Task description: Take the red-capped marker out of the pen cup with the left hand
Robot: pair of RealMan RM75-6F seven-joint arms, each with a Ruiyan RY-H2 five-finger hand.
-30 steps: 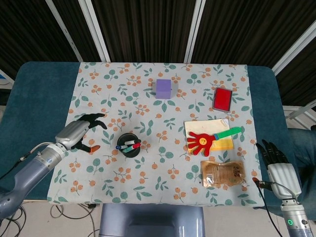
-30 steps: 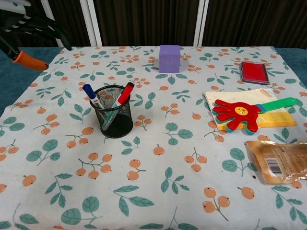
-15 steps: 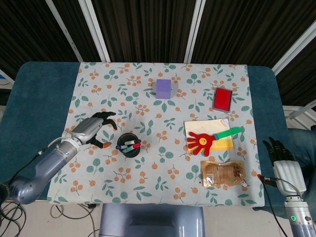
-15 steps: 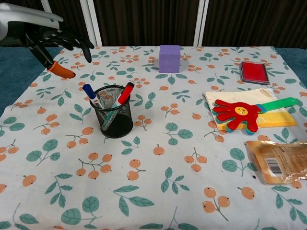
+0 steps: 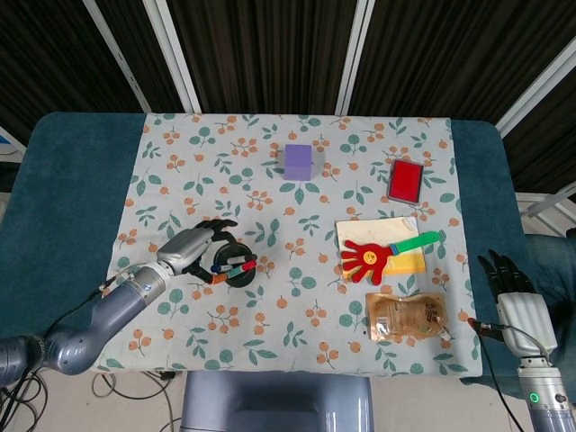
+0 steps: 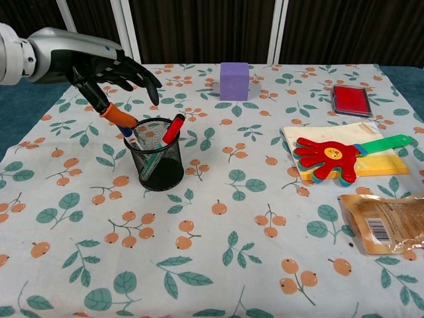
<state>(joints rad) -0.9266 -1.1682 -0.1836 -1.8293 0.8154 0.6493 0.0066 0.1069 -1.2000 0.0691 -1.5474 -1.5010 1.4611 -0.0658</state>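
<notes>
A black mesh pen cup [image 6: 158, 162] stands on the floral cloth, left of centre, also visible in the head view as the pen cup [image 5: 236, 268]. The red-capped marker [image 6: 173, 128] leans out of the cup's right side, cap up. A blue-capped marker [image 6: 126, 130] leans at the left rim, and a green one lies inside. My left hand [image 6: 109, 69] hovers over the cup's left rim with fingers spread and nothing in it. Its orange-tipped thumb [image 6: 119, 116] sits just above the blue marker. My right hand [image 5: 511, 292] hangs off the table's right edge, fingers straight, holding nothing.
A purple block [image 6: 234, 81] stands at the back centre. A red flat box [image 6: 352, 100] lies at the back right. A red hand-shaped clapper [image 6: 329, 158] rests on a yellow pad, with a brown packet [image 6: 387, 222] in front of it.
My left hand has moved right and down from the cloth's left edge to the cup's left rim, fingers still spread. The right hand has shifted slightly right.
</notes>
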